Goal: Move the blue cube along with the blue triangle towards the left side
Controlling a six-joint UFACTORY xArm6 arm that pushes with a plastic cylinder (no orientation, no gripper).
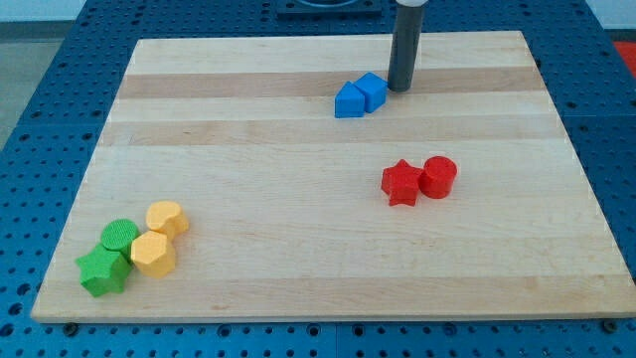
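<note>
My tip (399, 88) stands in the upper middle of the frame, just right of the blue cube (372, 90), and is a bare rod with no jaws to open or close. The blue triangle (349, 100) touches the cube's lower left side. At right centre a red star (400, 183) touches a red cylinder (438, 176); two green (103, 270) (120, 235) and two yellow blocks (166, 217) (153, 254) cluster at lower left on the board (298, 239).

1. On the worktop (298, 199), the blue cube (373, 89) touches the blue triangle (349, 100) at its 8 o'clock.
2. My tip (399, 88) stands just at the cube's 3 o'clock.
3. The red star (400, 183) touches the red cylinder (438, 177) at its 3 o'clock, both at 5 o'clock from the cube.
4. The green cylinder (120, 235), green star (103, 270), upper yellow block (166, 217) and lower yellow block (153, 254) cluster at the worktop's 8 o'clock corner.
</note>
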